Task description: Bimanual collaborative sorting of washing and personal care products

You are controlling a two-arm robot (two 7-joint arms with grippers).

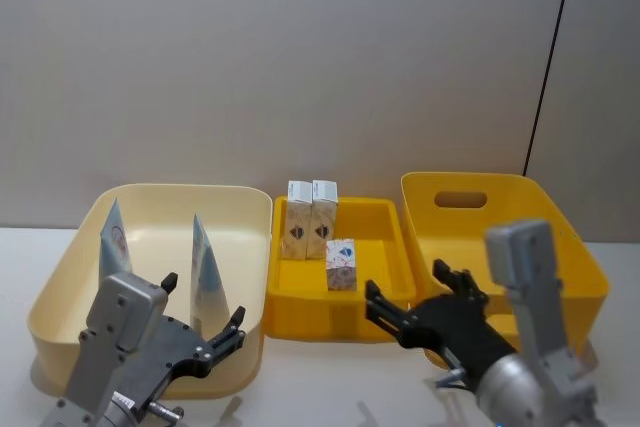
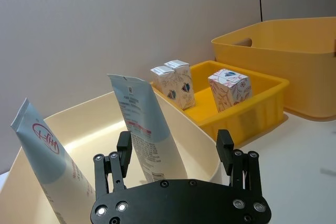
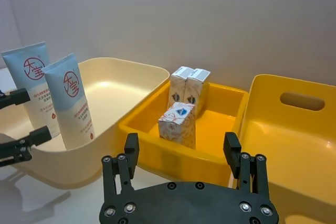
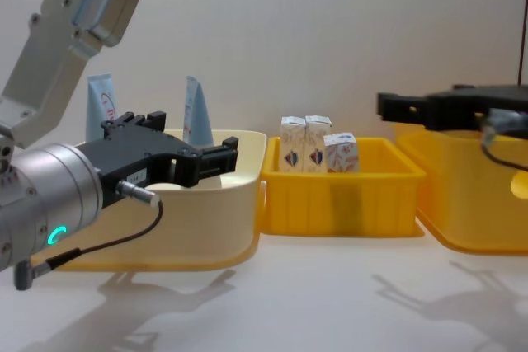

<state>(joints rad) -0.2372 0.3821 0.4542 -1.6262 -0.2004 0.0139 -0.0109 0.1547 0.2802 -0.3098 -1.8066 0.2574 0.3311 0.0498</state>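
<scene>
Head cam sits up high, looking forward and down on the table [image 1: 300,387]. Chest cam's lower, side-on across it. Wrist cams ride right behind the left gripper [image 2: 174,142] and right gripper [image 3: 181,142], peering forward, close in. All four catch the yellow tray [image 1: 335,319] of cartons [image 1: 311,217].

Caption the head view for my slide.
Open left gripper and open right gripper face tubes in cream bin, cartons in yellow tray.
</scene>
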